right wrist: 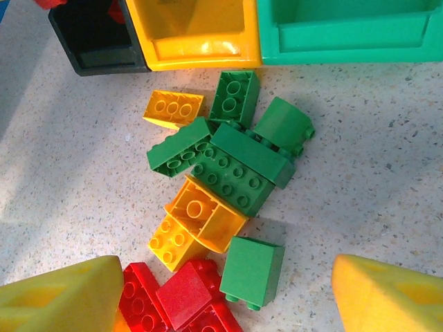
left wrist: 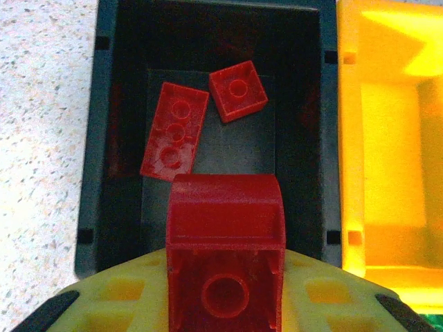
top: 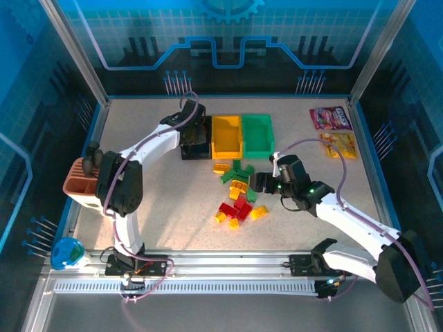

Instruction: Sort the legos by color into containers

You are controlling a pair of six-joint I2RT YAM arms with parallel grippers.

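Nearest the arm bases, the right fingers stood wide apart and empty, hanging above the near side of the lego pile on the speckled tabletop. Between them lay a green brick just beside several red legos. Just beyond came two yellow bricks touching each other, then a cluster of green bricks, and a farther yellow brick close to the bins. Farther back the black bin, yellow bin and green bin sat joined in a row, black at the left. The left fingers were clamped on a rounded red brick, holding it over the black bin. Inside that bin lay a long red brick and a square red brick, just beside each other. At the far right, snack packets lay well apart from the bins.
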